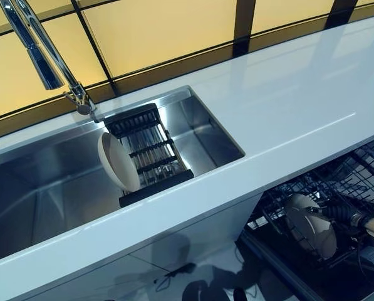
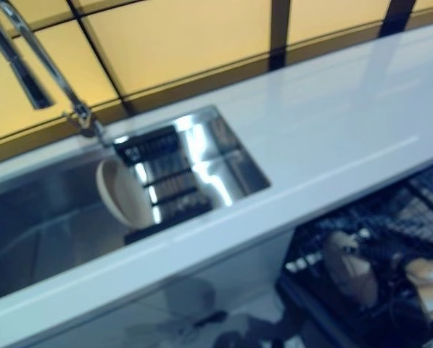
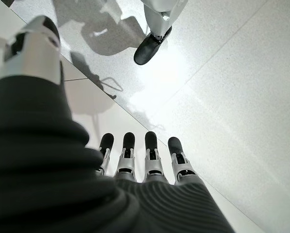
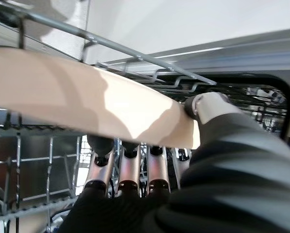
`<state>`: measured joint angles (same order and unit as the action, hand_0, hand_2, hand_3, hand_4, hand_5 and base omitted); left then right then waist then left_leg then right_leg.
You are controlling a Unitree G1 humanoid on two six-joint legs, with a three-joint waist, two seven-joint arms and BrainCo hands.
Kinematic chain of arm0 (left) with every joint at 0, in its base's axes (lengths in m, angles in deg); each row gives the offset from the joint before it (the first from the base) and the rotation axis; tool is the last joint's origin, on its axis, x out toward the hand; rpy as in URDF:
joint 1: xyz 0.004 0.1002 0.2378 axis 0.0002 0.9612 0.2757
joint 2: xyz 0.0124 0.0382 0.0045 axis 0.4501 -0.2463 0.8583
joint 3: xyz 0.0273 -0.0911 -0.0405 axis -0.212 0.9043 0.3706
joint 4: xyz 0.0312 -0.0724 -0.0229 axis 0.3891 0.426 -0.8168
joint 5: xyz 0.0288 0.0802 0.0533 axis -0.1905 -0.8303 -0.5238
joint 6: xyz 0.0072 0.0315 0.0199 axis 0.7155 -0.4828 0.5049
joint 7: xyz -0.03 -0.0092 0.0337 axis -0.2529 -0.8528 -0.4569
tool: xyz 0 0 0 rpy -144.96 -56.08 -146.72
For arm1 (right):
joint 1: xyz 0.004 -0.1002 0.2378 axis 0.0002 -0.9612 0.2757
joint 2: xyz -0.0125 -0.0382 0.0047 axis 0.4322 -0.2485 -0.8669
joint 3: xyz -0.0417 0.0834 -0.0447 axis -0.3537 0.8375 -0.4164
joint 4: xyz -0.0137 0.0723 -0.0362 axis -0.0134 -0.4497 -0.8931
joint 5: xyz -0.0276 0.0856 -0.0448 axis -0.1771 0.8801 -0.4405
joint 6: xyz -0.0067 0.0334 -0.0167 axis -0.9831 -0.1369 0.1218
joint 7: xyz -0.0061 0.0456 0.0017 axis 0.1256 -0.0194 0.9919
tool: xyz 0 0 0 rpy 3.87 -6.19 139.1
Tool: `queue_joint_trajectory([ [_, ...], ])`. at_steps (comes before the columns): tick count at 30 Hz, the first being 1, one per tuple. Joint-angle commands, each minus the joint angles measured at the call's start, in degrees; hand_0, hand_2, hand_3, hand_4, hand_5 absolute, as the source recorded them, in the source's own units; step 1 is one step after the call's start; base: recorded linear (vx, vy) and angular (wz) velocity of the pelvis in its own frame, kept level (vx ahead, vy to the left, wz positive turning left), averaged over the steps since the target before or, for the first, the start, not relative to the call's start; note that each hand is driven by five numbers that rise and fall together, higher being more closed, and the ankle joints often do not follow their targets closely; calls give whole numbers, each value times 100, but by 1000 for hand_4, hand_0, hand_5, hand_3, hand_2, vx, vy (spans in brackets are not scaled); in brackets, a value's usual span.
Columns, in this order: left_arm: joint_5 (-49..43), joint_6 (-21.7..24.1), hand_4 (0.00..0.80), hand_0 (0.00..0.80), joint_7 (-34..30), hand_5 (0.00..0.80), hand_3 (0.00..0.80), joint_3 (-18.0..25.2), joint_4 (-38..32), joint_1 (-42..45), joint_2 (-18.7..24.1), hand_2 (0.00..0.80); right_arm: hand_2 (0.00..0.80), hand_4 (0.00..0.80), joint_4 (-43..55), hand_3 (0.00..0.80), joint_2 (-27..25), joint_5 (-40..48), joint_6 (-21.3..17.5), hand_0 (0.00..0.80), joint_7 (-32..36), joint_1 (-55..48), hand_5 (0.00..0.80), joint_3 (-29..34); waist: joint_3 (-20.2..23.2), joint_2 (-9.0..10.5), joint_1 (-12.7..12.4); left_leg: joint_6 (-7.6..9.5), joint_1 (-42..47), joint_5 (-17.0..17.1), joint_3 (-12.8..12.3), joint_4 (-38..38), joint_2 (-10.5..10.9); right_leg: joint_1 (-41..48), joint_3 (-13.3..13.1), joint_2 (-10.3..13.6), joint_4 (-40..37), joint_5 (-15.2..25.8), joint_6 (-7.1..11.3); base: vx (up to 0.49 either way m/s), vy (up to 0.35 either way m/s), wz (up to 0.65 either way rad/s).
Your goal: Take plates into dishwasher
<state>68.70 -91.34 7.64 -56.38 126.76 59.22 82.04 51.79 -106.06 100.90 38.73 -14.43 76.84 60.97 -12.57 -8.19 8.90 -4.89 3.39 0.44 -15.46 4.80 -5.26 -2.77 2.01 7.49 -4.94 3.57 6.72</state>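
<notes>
Plate [image 4: 86, 104], cream, smooth, round-edged, is sitting pinched in the right robot hand [image 4: 135, 174]: fingers [image 4: 127, 167] curling under it, thumb [image 4: 210, 107] pressing on its rim. It is hanging inside the dishwasher rack [image 1: 337, 188], a dark wire basket pulled out below the surface [image 1: 287, 106] at the right. Head views are showing the same plate [image 1: 312, 229] tilted among the wire tines, right robot hand [image 1: 368, 222] beside it.

1 more plate [image 1: 116, 162], same cream colour, is standing on edge in the sink [image 1: 42, 188], leaning against a black drainer tray [image 1: 150, 153] with metal bars. The tray is resting in the right part of the brushed-steel basin. Chrome faucet [image 1: 39, 47] is arching over the sink's back edge.

The surface is white, glossy and flat. Behind it, yellow wall panels [image 1: 155, 28] are sitting between dark strips.

Left robot hand [image 3: 145, 160] is showing only in its wrist view, fingers straight and side by side, holding nothing, pointing down over a pale glossy floor [image 3: 242, 97].

No readable writing or labels showing anywhere.
</notes>
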Motion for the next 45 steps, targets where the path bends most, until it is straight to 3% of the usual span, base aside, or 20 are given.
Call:
queue_joint_trajectory([
  [1,106,73,0,0,7,0,0,61,316,-233,141,0,800,800,-255,800,-203,-203,-168,800,12,663,800,-446,46,482,27,-20,125,-230,167,7,98,-255,126,452,282,256,509,-44,42,-8],
  [10,173,161,0,0,-39,0,0,-2,269,-288,74,0,800,800,-535,800,-191,-590,-160,800,65,712,800,-569,-37,298,45,-53,135,-219,170,7,142,-263,144,522,296,238,511,-28,40,-4],
  [24,166,183,0,0,-18,0,0,29,304,-258,30,0,800,800,-730,800,-133,-807,-191,800,-84,664,800,-634,-38,263,18,-60,157,-217,240,11,154,-222,147,530,285,233,493,0,0,0],
  [25,158,183,0,0,-25,0,0,38,297,-258,33,0,737,737,-712,737,-145,-779,-165,737,-139,658,737,-615,-38,267,21,-64,163,-216,234,14,146,-216,151,527,280,237,494,0,0,0],
  [26,151,182,0,0,-34,0,0,51,298,-265,37,0,122,122,-695,122,-161,-671,-116,122,-258,657,122,-582,-38,277,26,-66,174,-217,234,19,140,-207,147,520,271,243,492,0,0,0],
  [27,157,180,0,0,-36,0,0,54,298,-260,45,0,0,0,-668,0,-169,-625,-91,0,-264,649,0,-517,-27,300,38,-69,188,-226,232,20,129,-198,132,503,266,239,489,0,0,0],
  [34,134,59,0,0,-19,0,0,76,292,-274,79,0,0,0,-313,0,-382,-389,15,0,-454,623,0,-241,25,460,95,-77,225,-248,198,20,49,-171,101,429,258,243,484,6,-3,0],
  [45,91,-140,0,0,22,0,0,114,388,-242,202,0,0,0,4,0,-1321,24,502,0,-433,545,0,588,263,947,217,-81,348,-306,76,20,-137,-86,-6,258,254,252,500,39,-25,-2],
])
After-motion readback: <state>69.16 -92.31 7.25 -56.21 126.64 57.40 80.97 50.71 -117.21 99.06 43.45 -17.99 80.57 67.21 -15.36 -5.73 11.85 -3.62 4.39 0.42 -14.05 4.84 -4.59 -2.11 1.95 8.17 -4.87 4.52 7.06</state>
